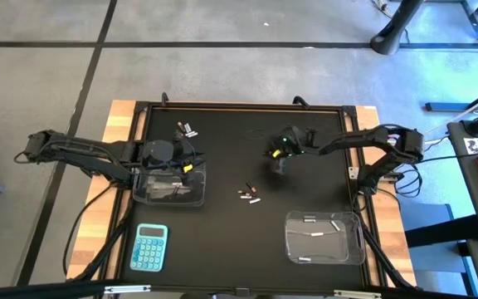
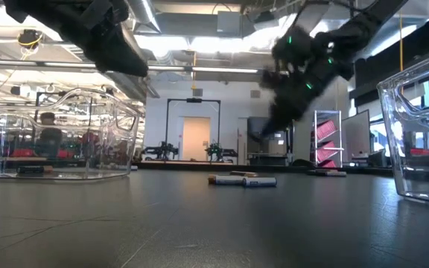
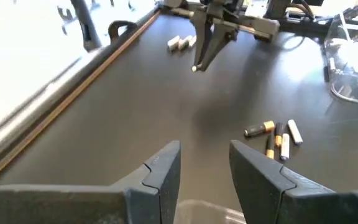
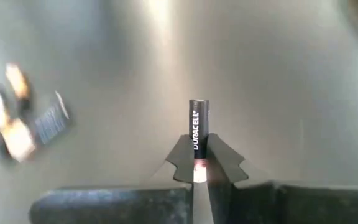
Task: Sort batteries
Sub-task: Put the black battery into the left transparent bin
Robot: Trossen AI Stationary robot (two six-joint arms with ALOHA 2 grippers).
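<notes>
Blue calculator (image 1: 149, 247) near table's front-left; two clear tubs (image 1: 169, 188) (image 1: 324, 237).

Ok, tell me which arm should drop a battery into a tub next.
Left. The right gripper is already shut on a dark battery above the mat's middle. The left gripper is open and empty over the left tub, so it should first take that one from the right gripper.

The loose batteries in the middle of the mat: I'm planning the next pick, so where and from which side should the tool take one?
Judging from the high view, the batteries lie flat and packed together. Come straight down and grip an outer one, likely the white battery, across its round middle, fingers either side of its length, avoiding its neighbours.
</notes>
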